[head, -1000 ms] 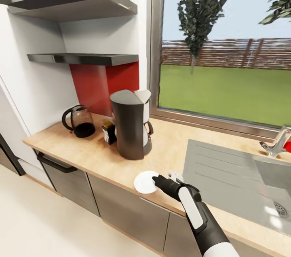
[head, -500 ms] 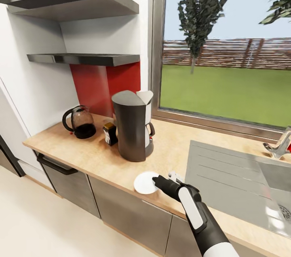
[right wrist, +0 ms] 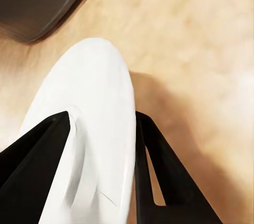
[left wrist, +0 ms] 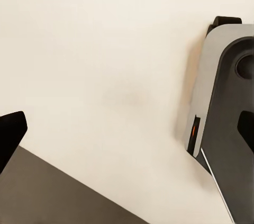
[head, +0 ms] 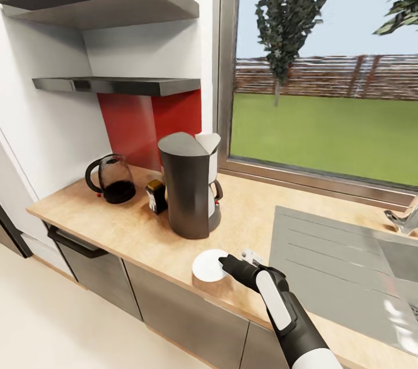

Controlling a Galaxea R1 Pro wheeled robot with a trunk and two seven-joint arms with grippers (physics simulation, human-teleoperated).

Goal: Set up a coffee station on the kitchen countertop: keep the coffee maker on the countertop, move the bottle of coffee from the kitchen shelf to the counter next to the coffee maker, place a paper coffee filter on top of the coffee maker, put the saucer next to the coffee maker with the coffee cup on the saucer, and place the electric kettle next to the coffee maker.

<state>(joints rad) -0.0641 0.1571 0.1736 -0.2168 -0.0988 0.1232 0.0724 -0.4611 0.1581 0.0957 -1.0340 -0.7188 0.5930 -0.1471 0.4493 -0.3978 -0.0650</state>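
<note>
Countertop (head: 145,224) carries maker (head: 188,186), kettle (head: 111,178) and bottle (head: 155,196) grouped together. Right gripper (head: 223,264) is clamped on saucer (head: 209,265), held low beside the maker, apparently for placement.

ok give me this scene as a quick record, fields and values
right gripper: fingers shut on saucer
saucer position: near countertop front edge, in front of coffee maker, apart from it
paper filter: on top of coffee maker
coffee bottle: on counter, left of coffee maker
electric kettle: on counter, left of bottle
sink: right of saucer
</note>
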